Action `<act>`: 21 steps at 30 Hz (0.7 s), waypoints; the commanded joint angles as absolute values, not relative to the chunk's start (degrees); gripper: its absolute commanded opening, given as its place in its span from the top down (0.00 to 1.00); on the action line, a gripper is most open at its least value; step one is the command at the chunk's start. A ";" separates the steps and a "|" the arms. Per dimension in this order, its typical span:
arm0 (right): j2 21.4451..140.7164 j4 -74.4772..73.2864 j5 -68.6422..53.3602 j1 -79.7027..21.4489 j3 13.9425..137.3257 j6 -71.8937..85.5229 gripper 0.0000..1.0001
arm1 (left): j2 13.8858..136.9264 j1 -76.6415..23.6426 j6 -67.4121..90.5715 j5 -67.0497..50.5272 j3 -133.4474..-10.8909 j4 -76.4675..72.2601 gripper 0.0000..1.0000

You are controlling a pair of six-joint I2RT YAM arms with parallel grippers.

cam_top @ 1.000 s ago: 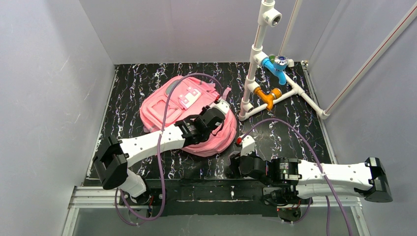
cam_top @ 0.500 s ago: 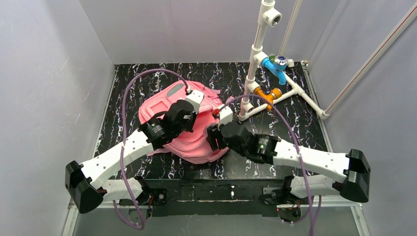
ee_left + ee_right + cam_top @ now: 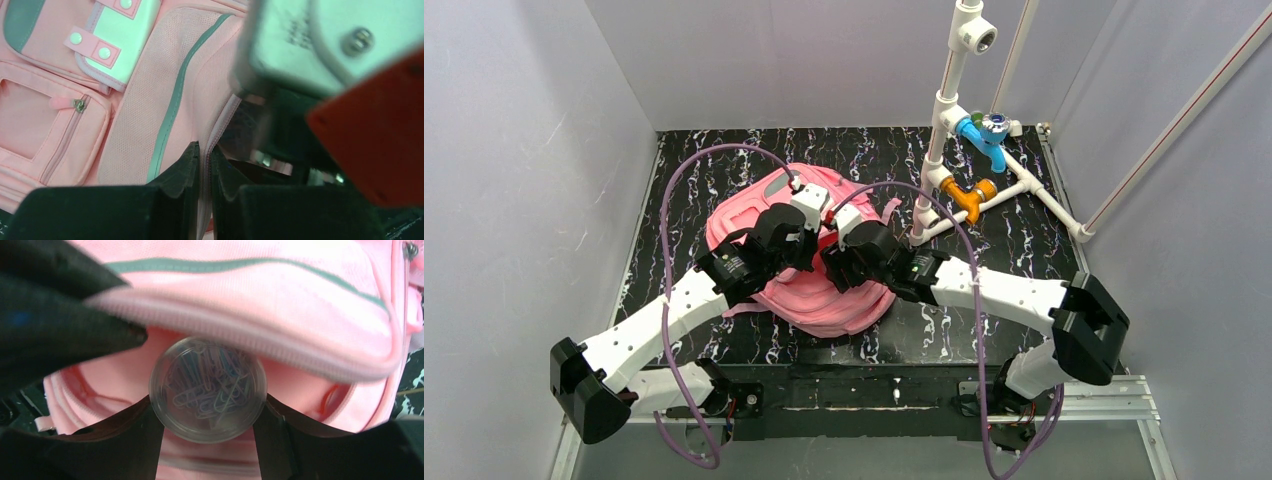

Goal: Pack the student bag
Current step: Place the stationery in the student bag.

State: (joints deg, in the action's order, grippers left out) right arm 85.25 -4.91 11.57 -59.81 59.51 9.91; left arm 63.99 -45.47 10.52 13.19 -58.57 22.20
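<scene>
While overhead hides grips, right gripper (image 3: 207,412) clasps paperclip tub (image 3: 207,385); left gripper (image 3: 204,155) pinches student bag (image 3: 140,100) edge.

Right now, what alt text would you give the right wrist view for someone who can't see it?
The right tool grips a round clear tub of paper clips at the open mouth of the pink student bag. At upper left, the black left tool pinches the bag's zip edge.
</scene>
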 commanded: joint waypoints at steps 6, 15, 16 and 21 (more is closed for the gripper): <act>86.29 -2.75 6.97 -58.36 64.03 7.05 0.08 | 59.95 -44.74 14.12 11.76 -58.31 18.40 1.00; 79.16 3.93 5.46 -58.36 55.57 12.54 0.35 | 59.50 -44.72 15.76 10.51 -57.38 18.49 1.00; 78.91 6.29 5.11 -58.36 54.25 13.25 0.43 | 59.25 -44.66 16.00 10.42 -57.46 18.58 1.00; 82.73 15.67 4.63 -58.36 52.21 15.90 0.60 | 58.01 -44.68 17.10 9.56 -58.01 19.34 1.00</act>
State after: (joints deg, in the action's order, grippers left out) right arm 80.40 4.21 5.45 -58.15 53.21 12.84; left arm 62.43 -44.73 14.37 11.07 -56.97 21.19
